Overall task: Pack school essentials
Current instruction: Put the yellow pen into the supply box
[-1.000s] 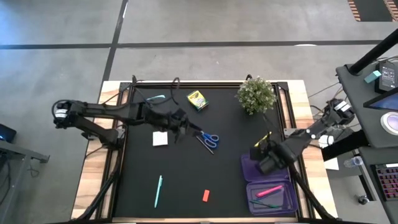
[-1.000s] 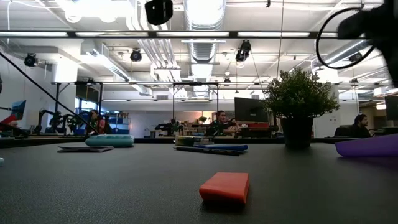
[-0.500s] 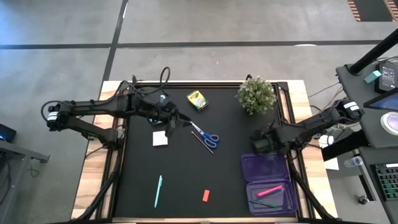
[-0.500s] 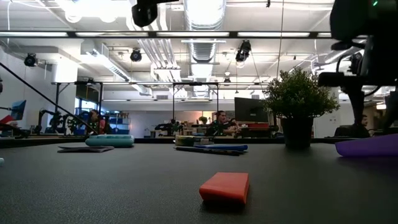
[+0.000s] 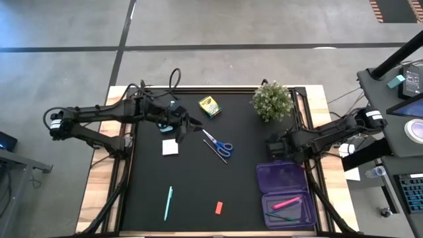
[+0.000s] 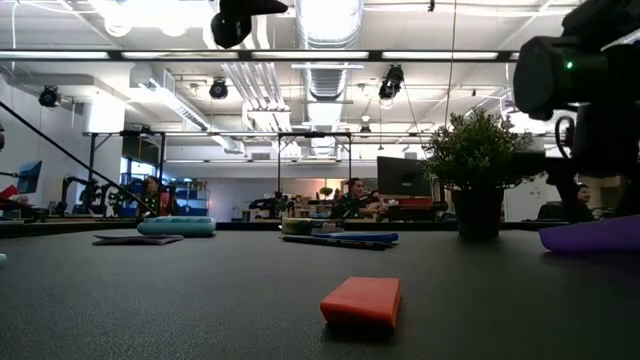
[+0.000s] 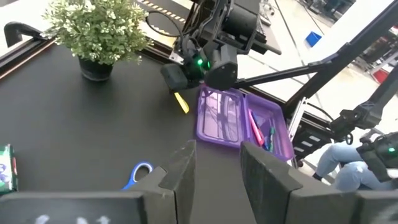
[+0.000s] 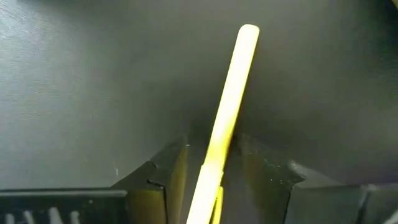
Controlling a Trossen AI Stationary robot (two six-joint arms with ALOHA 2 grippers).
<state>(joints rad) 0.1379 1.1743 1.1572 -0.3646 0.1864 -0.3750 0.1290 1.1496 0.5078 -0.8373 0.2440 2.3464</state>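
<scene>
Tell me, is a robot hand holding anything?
No. The right gripper has a yellow pen between its open fingers, near one end. The left gripper holds nothing.

A purple case (image 7: 233,124) holding pens (image 7: 256,129) lay beyond parted dark fingers (image 7: 180,171), the right gripper (image 7: 176,79) over a yellow pen (image 7: 181,102) near a potted plant (image 7: 99,31).
</scene>
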